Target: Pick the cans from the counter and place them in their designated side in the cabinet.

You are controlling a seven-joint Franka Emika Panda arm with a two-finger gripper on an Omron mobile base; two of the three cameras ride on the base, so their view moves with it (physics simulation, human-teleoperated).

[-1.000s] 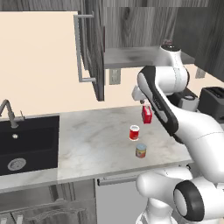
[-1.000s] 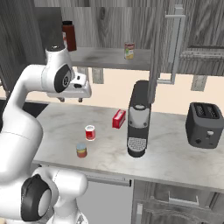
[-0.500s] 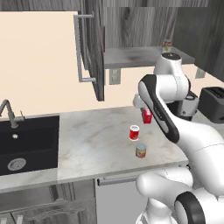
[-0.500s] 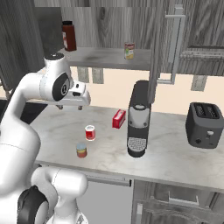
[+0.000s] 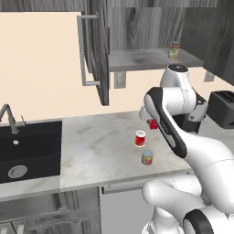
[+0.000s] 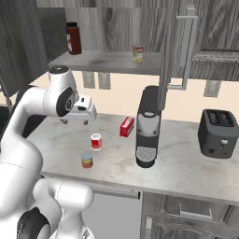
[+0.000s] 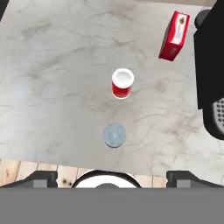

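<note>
Hand view looks straight down from the claw [image 7: 112, 177], whose two dark tips stand wide apart at the bottom edge with nothing between them: it is released and holds nothing. Directly ahead of the tips, on the pale marbled worktop [image 7: 52, 87], sits the can with the yellow-orange label [image 7: 114, 134], seen here as a grey round lid. Just beyond it, apart from it, stands the red can [image 7: 122, 83] with its white band, upright. Farther out and to the right in this view lies a small red box [image 7: 174, 36], and the black body of a coffee machine [image 7: 212, 70] runs along the right edge.

In the right base view the claw [image 6: 74, 121] hangs above the worktop [image 6: 186, 163], higher than both cans and to their left; the red can [image 6: 96, 141] and the yellow-orange can [image 6: 87, 160] stand below it, near each other but not touching. The red box [image 6: 126, 126] rests beside the coffee machine [image 6: 147, 126]. Above, the open cabinet [image 6: 107, 58] carries a third can [image 6: 137, 53] and a dark red jar [image 6: 72, 38] on its shelf. A toaster [image 6: 219, 134] sits well off to the right.

In the left base view a black sink [image 5: 27, 148] lies far to the left of the cans.
</note>
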